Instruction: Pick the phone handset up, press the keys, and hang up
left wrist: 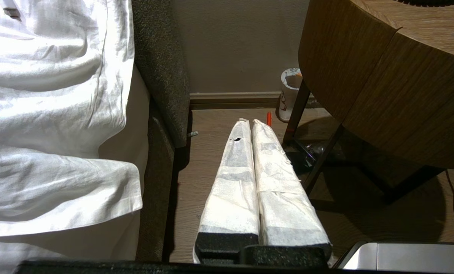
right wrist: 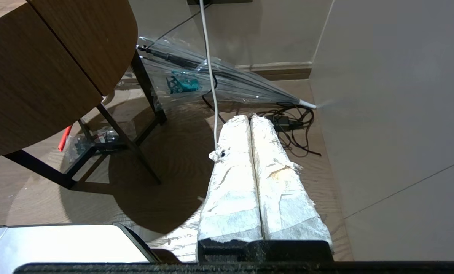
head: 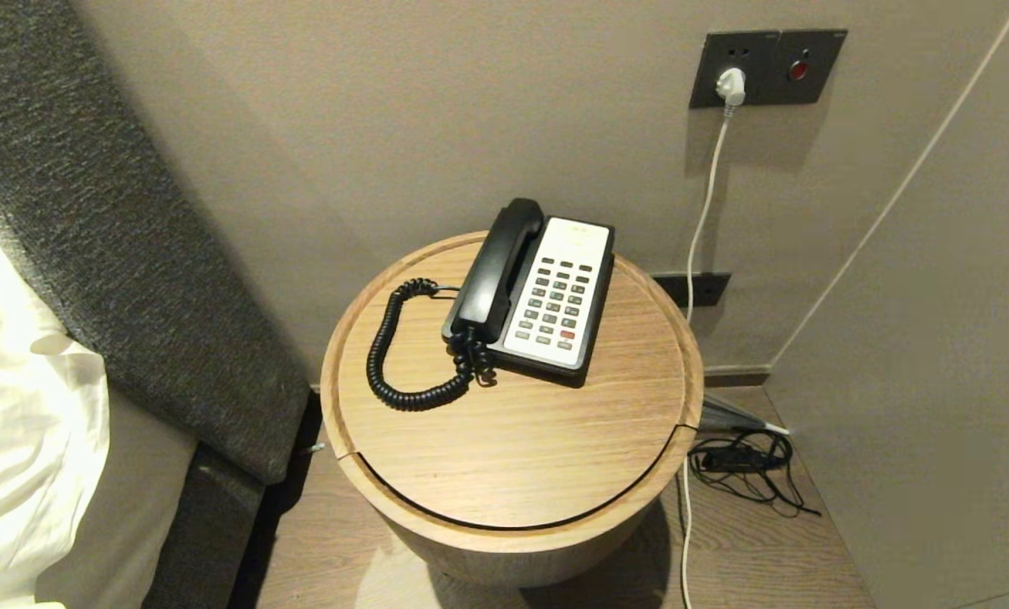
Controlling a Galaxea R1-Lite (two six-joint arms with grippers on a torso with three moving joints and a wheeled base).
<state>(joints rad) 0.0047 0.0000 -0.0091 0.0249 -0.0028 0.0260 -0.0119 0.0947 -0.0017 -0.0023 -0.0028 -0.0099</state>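
A black handset [head: 496, 271] lies in its cradle on the left side of a phone [head: 559, 292] with a white keypad face. The phone sits at the back of a round wooden side table [head: 512, 440]. A coiled black cord [head: 394, 355] loops from the handset over the tabletop. Neither gripper shows in the head view. My left gripper [left wrist: 251, 121] is shut and empty, low beside the table on the bed side. My right gripper [right wrist: 249, 117] is shut and empty, low on the table's right, near the wall.
A grey padded headboard [head: 115, 237] and white bedding [head: 13, 406] stand to the left. A white cable [head: 707, 194] hangs from a wall socket [head: 732, 72]. A clear folded umbrella [right wrist: 219, 82] and black cables [right wrist: 291, 125] lie on the floor. A paper cup [left wrist: 289, 93] stands under the table.
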